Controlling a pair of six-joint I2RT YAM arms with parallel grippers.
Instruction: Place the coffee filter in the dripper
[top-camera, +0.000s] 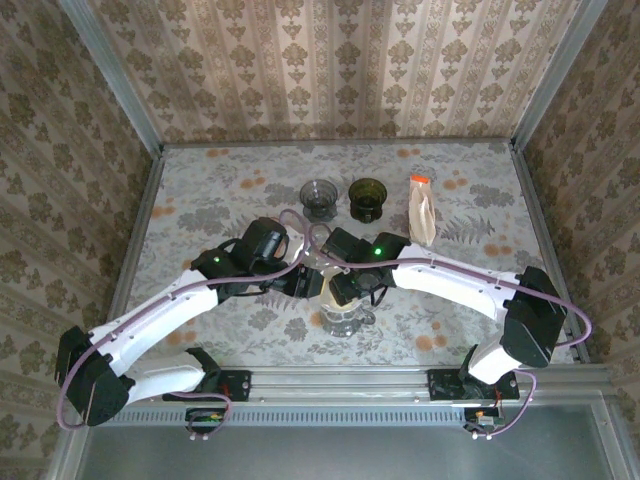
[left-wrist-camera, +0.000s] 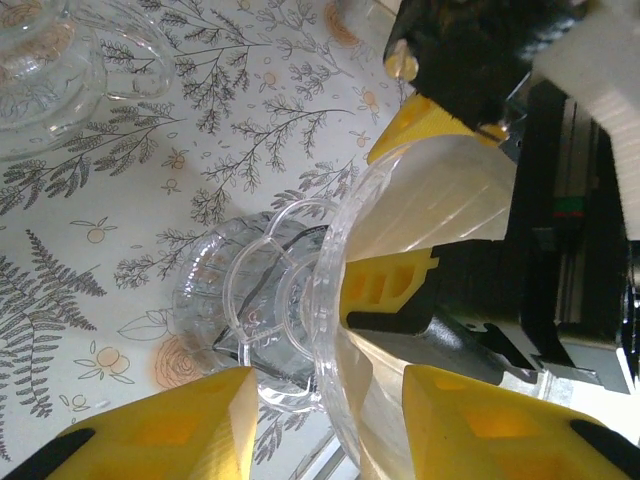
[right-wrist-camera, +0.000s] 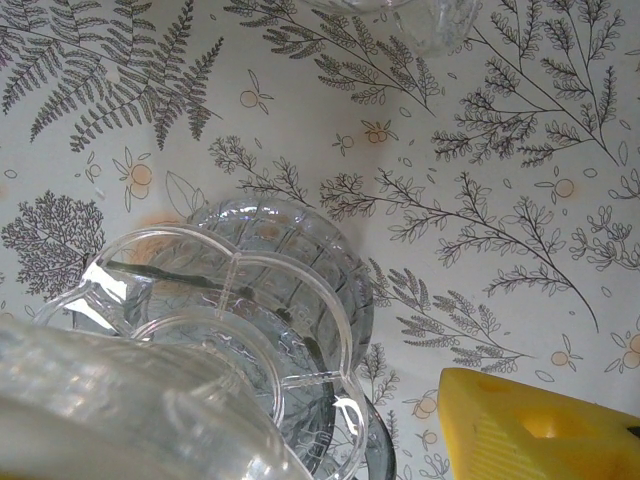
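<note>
filter: thin cream paper cone filter (left-wrist-camera: 440, 200) sits inside clear glass dripper (left-wrist-camera: 335, 232), right half of left wrist view | handling: probably featherlight, limp, easily creased; pinch upper edge gently | left gripper (left-wrist-camera: 325, 400): fingers apart, straddling dripper rim | right gripper (top-camera: 342, 293): state unclear

Table (top-camera: 200, 215) wore a fern-and-flower print cloth. Toward the back stood a clear glass cup (top-camera: 320, 198) w/ a dark green cup (top-camera: 367, 198) just beside it on the rt. A pale packet (top-camera: 423, 212) w/ an orange top lay further rt. Near front centre stood a gridded glass jar (top-camera: 343, 320).
</note>
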